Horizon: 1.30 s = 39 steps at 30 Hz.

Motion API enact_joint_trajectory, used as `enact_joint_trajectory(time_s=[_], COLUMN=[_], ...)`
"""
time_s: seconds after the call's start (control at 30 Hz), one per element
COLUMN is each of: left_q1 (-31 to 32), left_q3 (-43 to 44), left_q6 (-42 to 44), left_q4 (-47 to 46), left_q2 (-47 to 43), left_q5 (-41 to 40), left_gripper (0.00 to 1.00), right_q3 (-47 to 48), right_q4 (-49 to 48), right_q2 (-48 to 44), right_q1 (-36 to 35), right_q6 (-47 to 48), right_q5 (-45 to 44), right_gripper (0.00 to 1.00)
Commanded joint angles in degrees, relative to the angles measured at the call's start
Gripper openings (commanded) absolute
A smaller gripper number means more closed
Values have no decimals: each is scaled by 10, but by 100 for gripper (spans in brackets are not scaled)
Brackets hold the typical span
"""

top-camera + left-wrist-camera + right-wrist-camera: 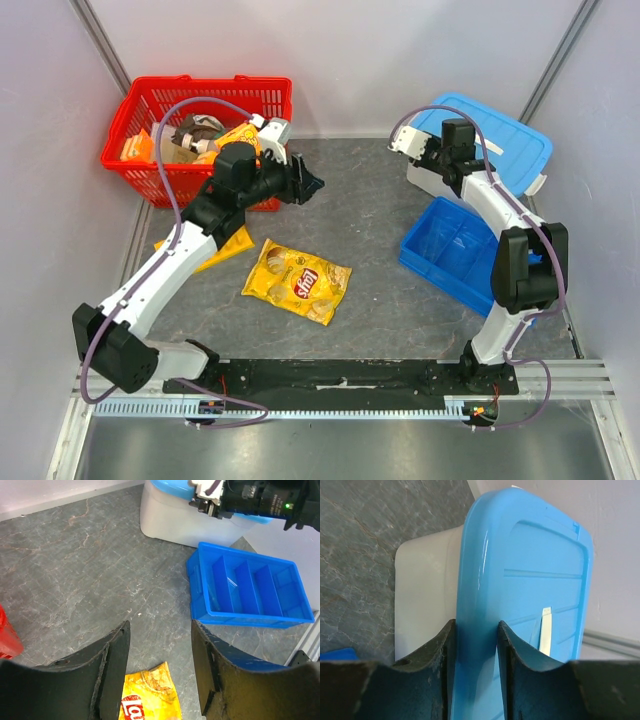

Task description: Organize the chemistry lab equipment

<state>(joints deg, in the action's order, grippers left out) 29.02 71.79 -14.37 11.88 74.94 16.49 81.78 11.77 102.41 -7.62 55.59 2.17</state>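
**Top view.**
- Left pincer (pixel 310 187): jaws apart with nothing between them, just off the front right corner of the red basket (pixel 135 150).
- Right pincer (pixel 402 140): at the left edge of the blue lid (pixel 500 140), which sits on the white bin (pixel 538 183) at the far right of the table (pixel 380 220).
- Blue divided tray (pixel 445 250): just in front of the bin, partly hidden by the right arm.
- Yellow chip bag (pixel 297 280): flat on the table, between the two arms.
- Second yellow bag (pixel 228 250): partly under the left arm.
- Basket contents: mixed packets, too jumbled to tell apart.

**Left wrist view.**
- Left pincer: wide and empty. The grey table and a corner of the chip bag show through the gap.
- Tray: beyond the pincer, with long compartments side by side.
- Bin: behind the tray, with the right pincer at its lid.

**Right wrist view.**
- Right pincer: narrow, with its fingers (pixel 447 670) closed on either side of the lid's rim, gripping it.
- Bin: its white wall shows to the left of the lid.
- Pale strip (pixel 546 630): lies on the lid's top.
- Whether the lid is raised off the bin cannot be told.
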Motion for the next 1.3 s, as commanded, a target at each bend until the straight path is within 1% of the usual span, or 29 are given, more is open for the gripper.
enact_joint_trajectory(time_s=[0.0,0.17,0.33,0.4,0.43,0.47,0.6,0.7,0.73,0.77,0.9,0.93,1.0,1.07,1.1,1.17,1.27], left_q1=[3,3,3,3,3,2,3,3,3,3,3,3,3,3,3,4,8], left_q3=[39,70,118,133,138,143,155,162,167,176,215,225,240,258,268,290,310], left_q6=[-20,-33,-55,-58,-58,-58,-55,-51,-52,-50,-47,-45,-45,-44,-44,-42,-27], left_q4=[-10,-10,-5,-7,-8,-8,-19,-33,-34,-34,-40,-41,-48,-53,-55,-62,-76], left_q2=[24,75,122,134,141,145,167,179,184,190,217,223,236,252,261,283,307], left_q5=[-37,-44,-20,-16,-15,-16,-10,-8,-8,-7,2,3,4,10,11,20,35], left_gripper=[58,56,53,53,53,53,52,53,52,53,52,52,53,53,53,53,53], right_q3=[-14,-26,-50,-53,-54,-57,-65,-71,-76,-78,-72,-81,-110,-116,-107,-67,-2], right_q4=[24,18,-18,-27,-29,-31,-51,-69,-72,-75,-87,-109,-178,-209,-204,-149,-50], right_q2=[-13,-24,-35,-39,-41,-41,-53,-76,-82,-89,-120,-133,-162,-183,-186,-179,-157], right_q1=[-9,-20,-41,-45,-46,-48,-48,-48,-47,-47,-45,-41,-36,-31,-29,-17,25], right_q6=[28,48,59,61,64,64,55,20,7,-5,-112,-145,-249,-341,-388,-485,-585], right_q5=[106,143,165,172,174,174,174,186,201,209,225,231,219,175,102,-2,-48], right_gripper=[31,31,31,31,34,38,62,79,83,84,88,88,88,88,88,87,87])
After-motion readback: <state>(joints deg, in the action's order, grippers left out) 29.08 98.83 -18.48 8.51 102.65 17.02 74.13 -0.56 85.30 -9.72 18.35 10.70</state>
